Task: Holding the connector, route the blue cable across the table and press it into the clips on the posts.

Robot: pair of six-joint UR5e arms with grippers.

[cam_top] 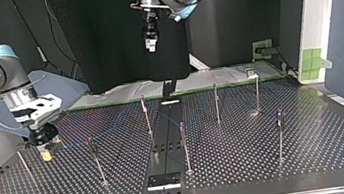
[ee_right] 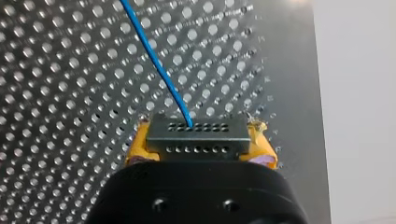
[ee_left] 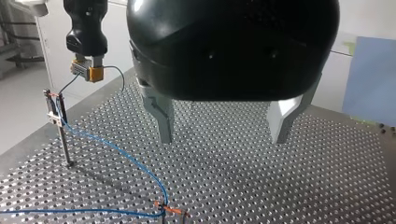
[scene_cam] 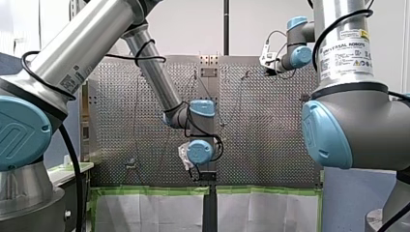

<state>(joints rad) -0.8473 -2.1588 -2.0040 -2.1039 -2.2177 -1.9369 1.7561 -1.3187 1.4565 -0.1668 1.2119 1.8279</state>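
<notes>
My right gripper is clamped on the connector, yellow pads either side, with the blue cable running out ahead of it. Just below it, the cable seems seated in the clip on a post. My left gripper hangs wide open and empty over the tabletop. Looks mid-routing to me; the next move needs a taut line toward another post.

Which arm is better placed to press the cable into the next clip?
My right: my right pincer grips the connector low over the table; my left pincer hangs open, empty, well above it.
</notes>
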